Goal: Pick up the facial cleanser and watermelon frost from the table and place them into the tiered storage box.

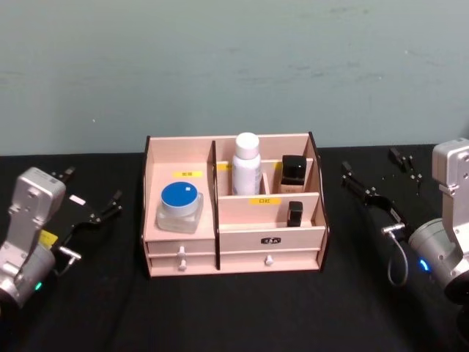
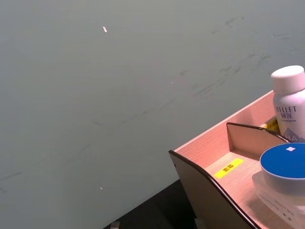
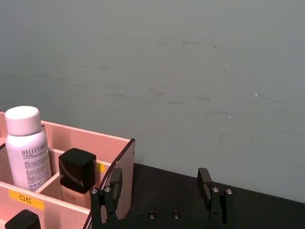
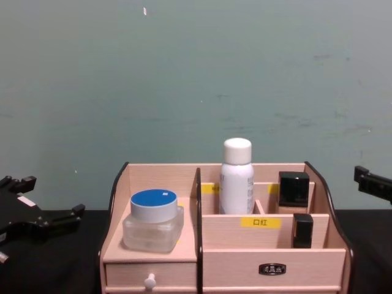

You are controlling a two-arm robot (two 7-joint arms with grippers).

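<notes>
Left end effector [image 1: 99, 213]: fingers spread, empty, left of the tiered storage box [image 1: 234, 242]. Right end effector [image 1: 366, 194]: fingers spread, empty, right of it. Box: mid-counter [image 1: 234, 315], holding a blue-lidded jar [image 1: 180, 207], white bottle [image 1: 247, 164], two black-capped items.

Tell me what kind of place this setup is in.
Probably a lab test bench, not a home: a black-covered table against a bare grey-green wall, with one tiered storage box staged between the open left gripper and the open right gripper.
</notes>
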